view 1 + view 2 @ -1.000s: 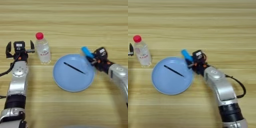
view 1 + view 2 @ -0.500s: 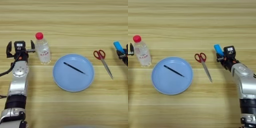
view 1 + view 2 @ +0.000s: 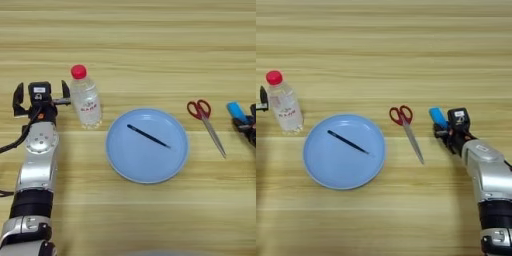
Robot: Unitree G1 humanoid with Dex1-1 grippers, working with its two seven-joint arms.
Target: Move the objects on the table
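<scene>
A small clear bottle (image 3: pixel 86 98) with a red cap stands upright at the left of the table (image 3: pixel 150 45). My left gripper (image 3: pixel 42 95) is open just left of it, one finger close to the bottle's side. A thin black stick (image 3: pixel 148 136) lies in a light-blue plate (image 3: pixel 125 167). At the right, my right gripper (image 3: pixel 445 131) is shut on a light-blue block (image 3: pixel 437 116), which sticks out up and to the left from its fingers, low over the table.
Red-handled scissors (image 3: pixel 406 128) lie closed between the plate and the right gripper, blades pointing toward me. The right forearm (image 3: pixel 488 175) runs down the right side, and the left forearm (image 3: pixel 36 170) down the left side.
My right gripper carried the light-blue block from the plate's right rim to the far right, then slightly toward me, uncovering the scissors. Left arm, bottle, plate and stick stayed put.
</scene>
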